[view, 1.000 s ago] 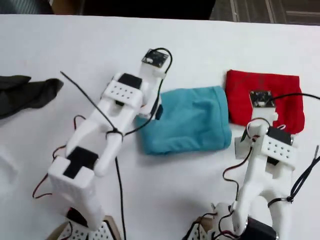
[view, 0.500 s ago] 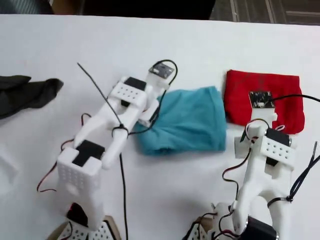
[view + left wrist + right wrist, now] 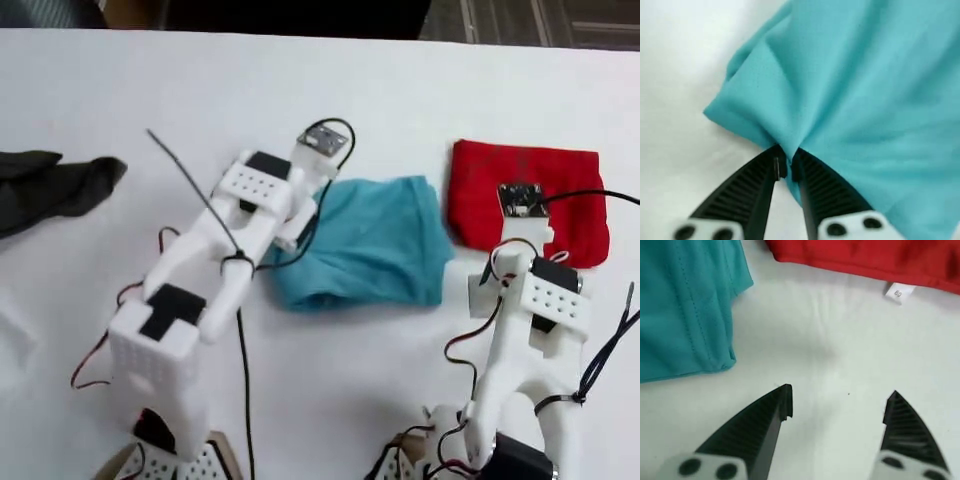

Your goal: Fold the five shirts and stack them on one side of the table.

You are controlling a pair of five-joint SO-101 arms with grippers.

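A folded teal shirt [image 3: 365, 252] lies mid-table, its left edge bunched up. My left gripper [image 3: 786, 164] is shut on a pinch of that edge of the teal shirt [image 3: 865, 95]; in the high view the left arm [image 3: 262, 195] sits at the shirt's left side. A folded red shirt [image 3: 525, 197] lies to the right, a white tag [image 3: 897, 292] at its near hem. My right gripper [image 3: 837, 402] stands open over bare table between the teal shirt [image 3: 685, 310] and the red shirt [image 3: 865, 257]. A dark shirt [image 3: 50, 188] lies crumpled at the far left.
The right arm [image 3: 530, 320] stands at the near right, partly covering the red shirt. Black and red cables [image 3: 240, 350] trail from both arms over the white table [image 3: 350, 90]. Bare table stretches along the far side.
My left gripper moved slightly nearer, pinching the teal shirt's left edge and bunching the cloth. The right arm kept still.
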